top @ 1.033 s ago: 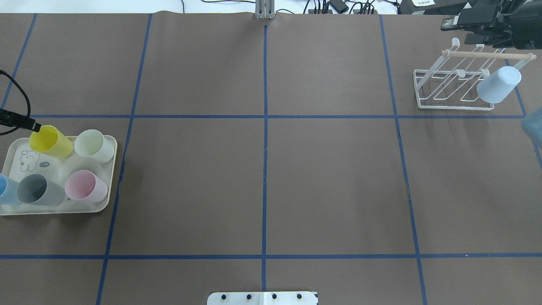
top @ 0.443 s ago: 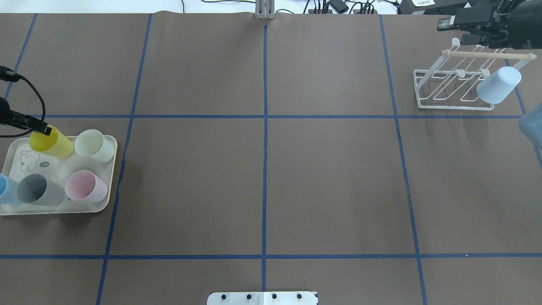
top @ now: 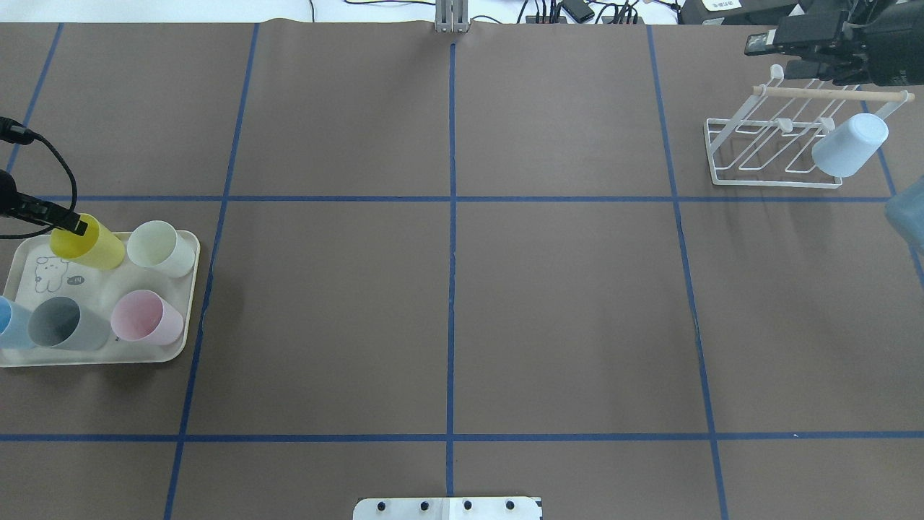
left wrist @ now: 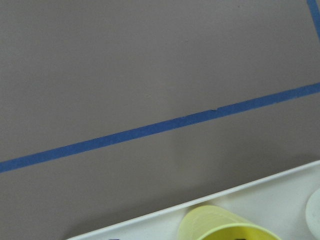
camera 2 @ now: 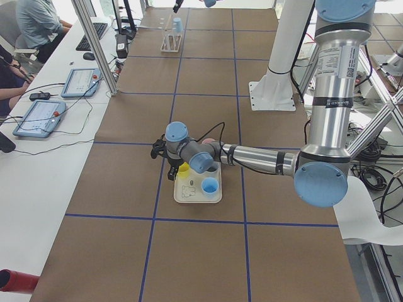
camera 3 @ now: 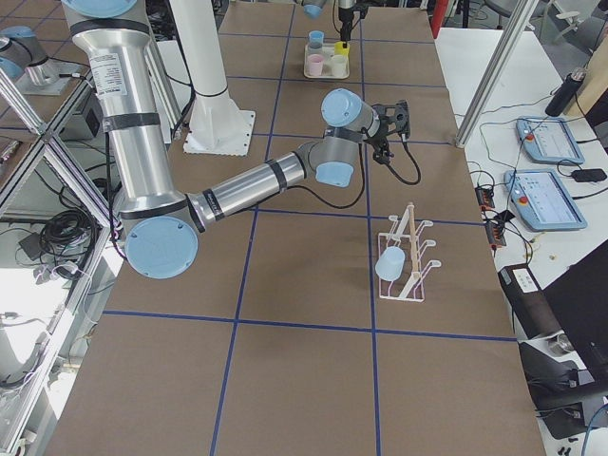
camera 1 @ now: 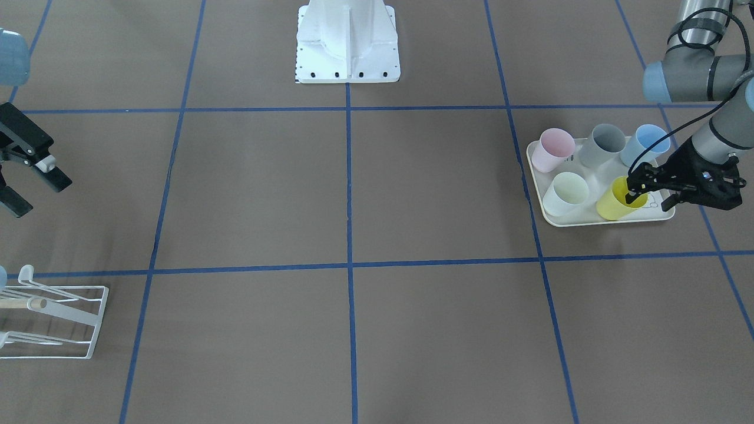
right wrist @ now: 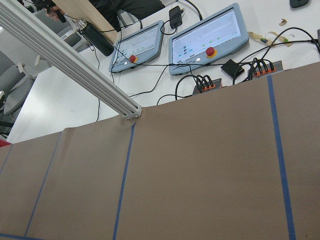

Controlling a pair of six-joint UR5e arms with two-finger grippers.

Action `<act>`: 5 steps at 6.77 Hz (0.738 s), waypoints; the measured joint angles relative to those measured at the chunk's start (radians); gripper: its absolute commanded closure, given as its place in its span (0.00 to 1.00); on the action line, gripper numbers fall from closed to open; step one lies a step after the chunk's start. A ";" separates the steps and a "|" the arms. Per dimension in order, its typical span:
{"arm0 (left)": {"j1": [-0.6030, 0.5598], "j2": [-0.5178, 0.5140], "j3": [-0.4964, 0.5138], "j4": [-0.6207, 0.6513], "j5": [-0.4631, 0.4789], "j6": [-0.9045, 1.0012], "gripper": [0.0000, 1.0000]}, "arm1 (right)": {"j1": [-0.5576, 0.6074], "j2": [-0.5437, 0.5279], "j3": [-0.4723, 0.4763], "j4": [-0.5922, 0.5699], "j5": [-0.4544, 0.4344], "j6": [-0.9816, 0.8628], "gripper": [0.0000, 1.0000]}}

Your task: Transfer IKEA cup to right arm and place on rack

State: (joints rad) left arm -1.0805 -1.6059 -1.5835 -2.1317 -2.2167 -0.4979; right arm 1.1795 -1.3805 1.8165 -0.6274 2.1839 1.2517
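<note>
Yellow cup (camera 1: 615,200) stands on the tray (camera 1: 580,222), its rim straddled by the open left pincer (camera 1: 648,202); grasp, handover and racking remain. Right pincer (camera 1: 40,197), open and empty, hovers near the rack (camera 1: 53,318).

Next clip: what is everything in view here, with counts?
table: 1, brown with blue tape grid
tray: 1, cream, table's left end
yellow cup, pale green cup, pink cup, grey cup, blue cup: 5, on the tray
rack: 1, white wire, table's right end
light-blue cup: 1, hung on the rack
control tablets: 2, grey-blue, side bench
left gripper: 1, black, open, straddling the yellow cup's rim
right gripper: 1, black, open, raised near the rack
</note>
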 measured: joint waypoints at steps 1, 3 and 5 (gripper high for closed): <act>0.001 0.003 0.000 0.001 -0.001 0.001 0.60 | 0.000 0.000 0.000 0.000 0.001 0.000 0.00; 0.002 0.013 -0.001 0.003 -0.003 0.001 1.00 | 0.000 -0.002 0.000 0.000 0.002 0.000 0.00; -0.001 0.033 -0.034 0.011 -0.003 -0.002 1.00 | 0.000 -0.003 -0.001 0.000 0.002 0.000 0.00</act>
State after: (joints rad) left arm -1.0815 -1.5732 -1.6176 -2.1205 -2.2197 -0.4998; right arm 1.1796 -1.3833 1.8152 -0.6274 2.1859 1.2518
